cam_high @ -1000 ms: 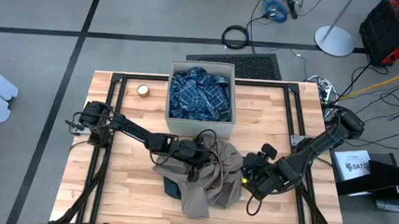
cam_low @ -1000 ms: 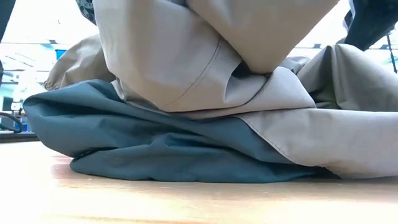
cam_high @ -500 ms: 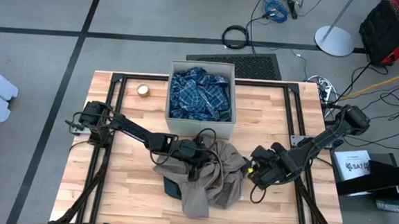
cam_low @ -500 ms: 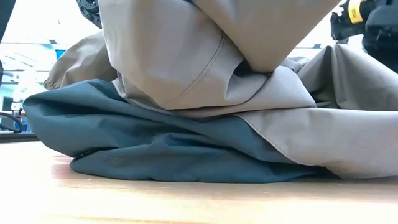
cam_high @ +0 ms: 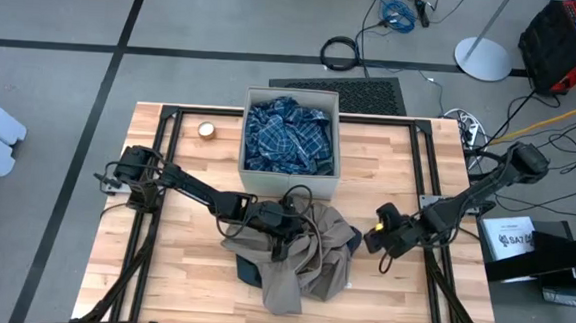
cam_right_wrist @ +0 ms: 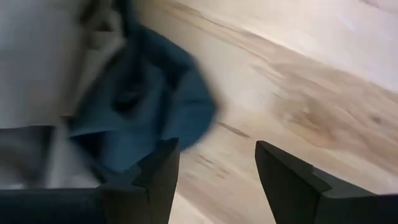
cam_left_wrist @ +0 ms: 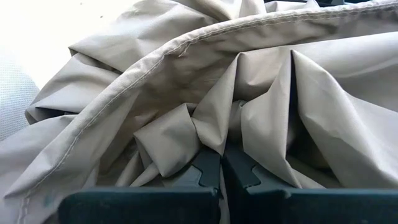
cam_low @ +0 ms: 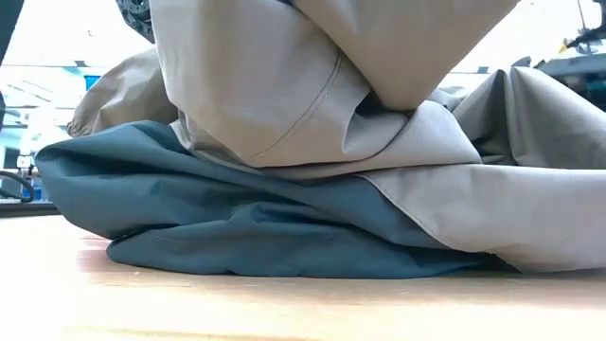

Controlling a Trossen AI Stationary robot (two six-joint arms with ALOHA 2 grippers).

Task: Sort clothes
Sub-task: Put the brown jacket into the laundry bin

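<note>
Left gripper (cam_high: 282, 224) is clenched on the tan garment (cam_high: 307, 258) (ready to lift it off the teal shirt (cam_low: 237, 223)); right gripper (cam_high: 376, 237) hangs beside the pile, released.

Right hand (cam_high: 372, 239) pulled back from tan garment (cam_high: 302, 253), now empty.

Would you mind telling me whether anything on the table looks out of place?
Only mildly: a small round tape roll sits alone beside the fabric box, unrelated to the clothes. Otherwise nothing stands out.

Lab: taped grey floor (cam_high: 74, 58), loose cables (cam_high: 397, 13), framed workbench (cam_high: 181, 265).
</note>
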